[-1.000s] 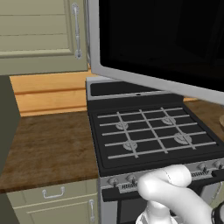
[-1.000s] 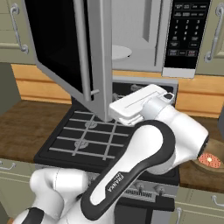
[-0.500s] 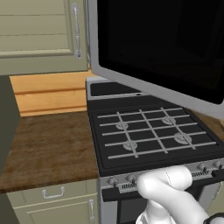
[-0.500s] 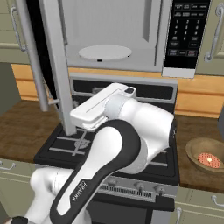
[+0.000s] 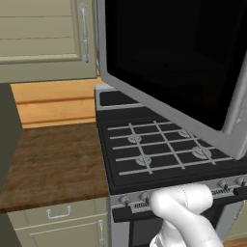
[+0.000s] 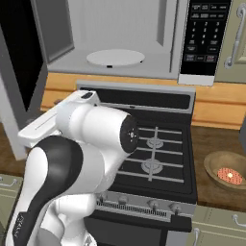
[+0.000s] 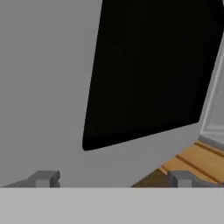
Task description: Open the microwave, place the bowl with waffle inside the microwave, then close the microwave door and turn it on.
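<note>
The microwave [image 6: 129,29] stands open above the stove, its grey interior and white turntable [image 6: 115,56] exposed. The microwave door [image 6: 19,72] is swung far out to the left; in the left base view its black glass [image 5: 169,58] spans the picture, with the door's grey frame at its right edge. The bowl with waffle [image 6: 228,170] sits on the counter right of the stove. My gripper [image 7: 112,179] is open with nothing between its fingertips [image 7: 43,178], close to the door's inner face and its dark window [image 7: 153,65].
A black gas stove [image 6: 153,153] lies under the microwave, knobs along its front. Wooden counter [image 5: 48,164] runs left of it, beige cabinets [image 5: 43,38] above. The microwave's control panel [image 6: 204,38] is at the right. My white arm [image 6: 91,139] bulks over the stove's left front.
The microwave door has swung much farther open to the left, uncovering the interior and turntable. My arm swept left along with it; the gripper stays open.
</note>
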